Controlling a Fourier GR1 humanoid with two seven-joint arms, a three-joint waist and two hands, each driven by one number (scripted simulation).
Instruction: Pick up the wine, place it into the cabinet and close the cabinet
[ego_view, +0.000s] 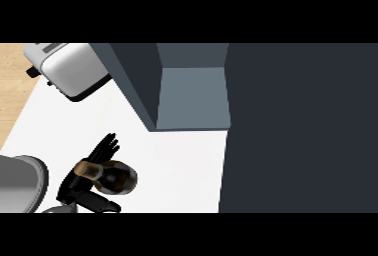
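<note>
One hand (92, 167) shows, at the lower left of the head view, and by its place I take it for the robot's left, though the forearm is mostly cut off. Its black fingers and thumb lie against the wine (112, 178), a dark bottle seen almost end-on from above, with its brownish neck tucked against the fingers. The fingers look straight beside the neck and shoulder of the bottle, so I judge the grasp not yet made; the bottle has not left the white counter (184, 160). The cabinet (192, 95) stands open ahead and to the right, its grey-blue inside bare, its door (136, 85) most likely swung out toward the right. So the placing and the closing are both left to do. A toaster (70, 70) sits at the upper left, well apart from the bottle. A grey rounded shape at the left edge is cut off and unclear. The right hand is nowhere visible, and the dark mass on the right hides whatever lies there
</note>
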